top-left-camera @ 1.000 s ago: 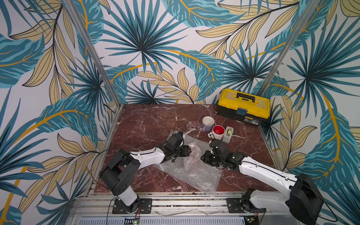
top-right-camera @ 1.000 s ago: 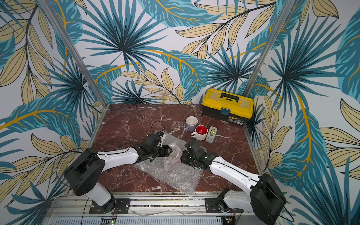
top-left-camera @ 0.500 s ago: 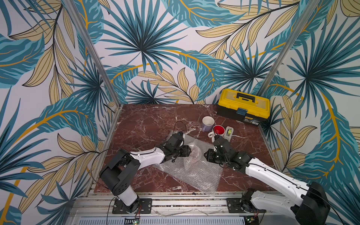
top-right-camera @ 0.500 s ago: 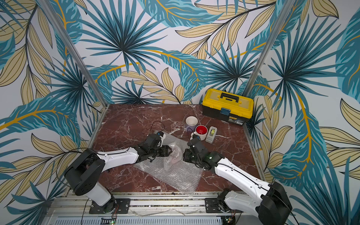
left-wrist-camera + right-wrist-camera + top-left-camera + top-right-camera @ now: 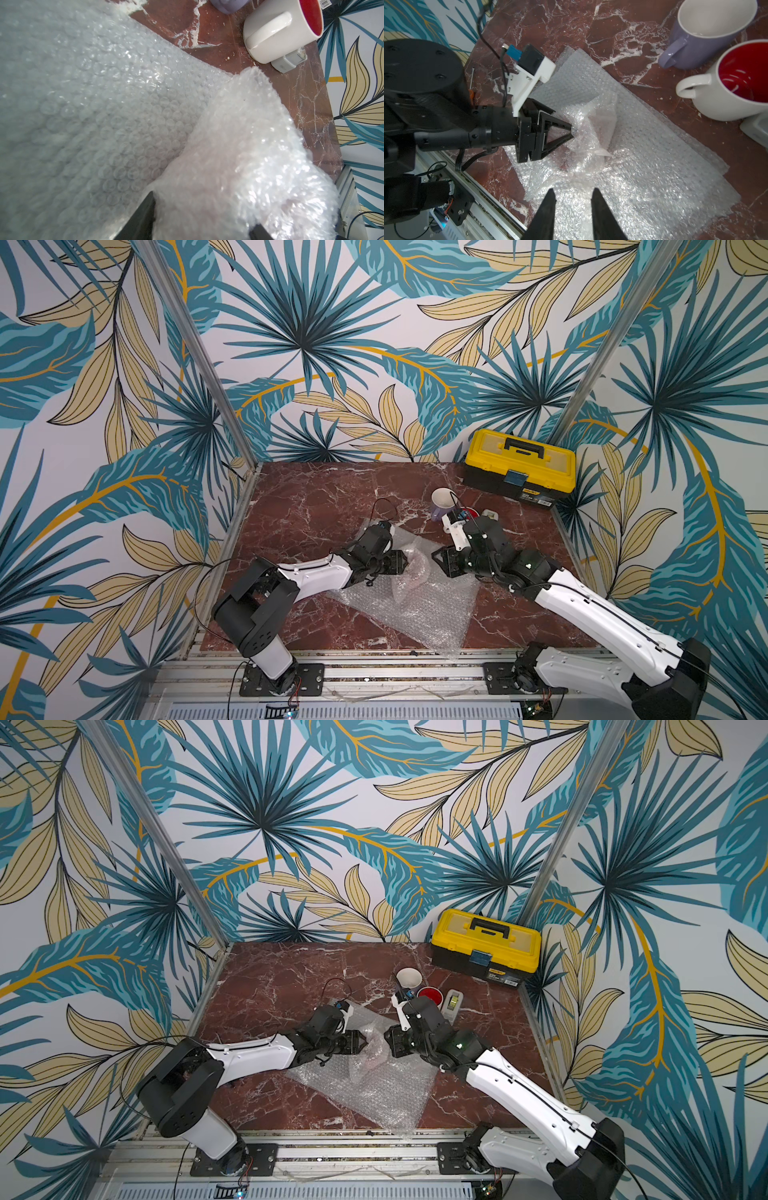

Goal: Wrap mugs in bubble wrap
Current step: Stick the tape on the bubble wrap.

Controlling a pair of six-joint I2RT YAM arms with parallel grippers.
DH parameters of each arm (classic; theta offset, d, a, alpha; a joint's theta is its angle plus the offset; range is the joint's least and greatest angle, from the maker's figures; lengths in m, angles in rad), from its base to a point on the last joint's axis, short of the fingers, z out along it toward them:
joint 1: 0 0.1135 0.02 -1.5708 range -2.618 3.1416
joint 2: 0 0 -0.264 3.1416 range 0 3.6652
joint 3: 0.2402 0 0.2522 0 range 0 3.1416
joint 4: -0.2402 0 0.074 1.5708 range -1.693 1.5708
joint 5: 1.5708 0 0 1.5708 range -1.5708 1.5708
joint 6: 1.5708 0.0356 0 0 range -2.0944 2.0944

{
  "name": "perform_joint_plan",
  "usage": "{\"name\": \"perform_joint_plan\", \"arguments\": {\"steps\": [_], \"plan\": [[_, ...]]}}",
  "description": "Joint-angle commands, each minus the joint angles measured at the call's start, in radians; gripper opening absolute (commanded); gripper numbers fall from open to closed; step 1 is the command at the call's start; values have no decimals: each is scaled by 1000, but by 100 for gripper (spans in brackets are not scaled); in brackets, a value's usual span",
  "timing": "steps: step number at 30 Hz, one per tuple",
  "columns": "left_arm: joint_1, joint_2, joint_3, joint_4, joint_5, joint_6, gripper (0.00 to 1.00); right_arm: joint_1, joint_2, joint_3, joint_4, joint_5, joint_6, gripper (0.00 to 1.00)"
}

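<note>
My left gripper (image 5: 572, 133) is shut on a crumpled bundle of bubble wrap (image 5: 589, 133) in the middle of the table, and a reddish tint shows through the wrap. In the left wrist view its jaws clasp the bundle (image 5: 239, 155). My right gripper (image 5: 573, 197) hangs open just right of the bundle (image 5: 415, 572), above the flat bubble wrap sheet (image 5: 654, 166), with nothing between its fingers. A lavender mug (image 5: 409, 977) and a white mug with red inside (image 5: 430, 996) stand upright behind the sheet.
A grey spirit level (image 5: 452, 1004) lies right beside the white mug. A yellow and black toolbox (image 5: 484, 950) sits at the back right corner. The flat sheet (image 5: 415, 614) reaches the table's front edge.
My right gripper has opened and let go of the wrap, and its wrist has swung back toward the mugs. The left gripper and its bundle have not moved.
</note>
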Motion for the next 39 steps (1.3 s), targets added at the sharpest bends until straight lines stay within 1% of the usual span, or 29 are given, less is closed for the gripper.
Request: {"name": "perform_joint_plan", "arguments": {"steps": [1, 3, 6, 12, 20, 26, 29, 33, 39], "plan": [[-9, 17, 11, -50, -13, 16, 55, 3, 19, 36, -36, -53, -58, 42], [-9, 19, 11, -49, -14, 16, 55, 4, 22, 53, -41, -56, -58, 45], [-10, 22, 13, -50, -10, 16, 55, 3, 29, 79, -55, -60, -55, 47], [-10, 25, 13, -44, -7, 17, 55, 3, 56, 133, -85, -91, -33, 62], [-10, 23, -1, -29, -8, 10, 55, 3, 86, 193, -138, -44, 15, 70], [-12, 22, -1, -28, -9, 9, 55, 4, 137, 278, -230, -5, 139, 54], [-12, 23, 0, -29, -8, 10, 55, 4, 167, 320, -288, -12, 169, 50], [-11, 23, 2, -29, -9, 11, 55, 4, 202, 368, -383, -41, 160, 42], [-11, 24, 3, -29, -9, 11, 55, 5, 208, 371, -508, -151, 138, 39]]}}
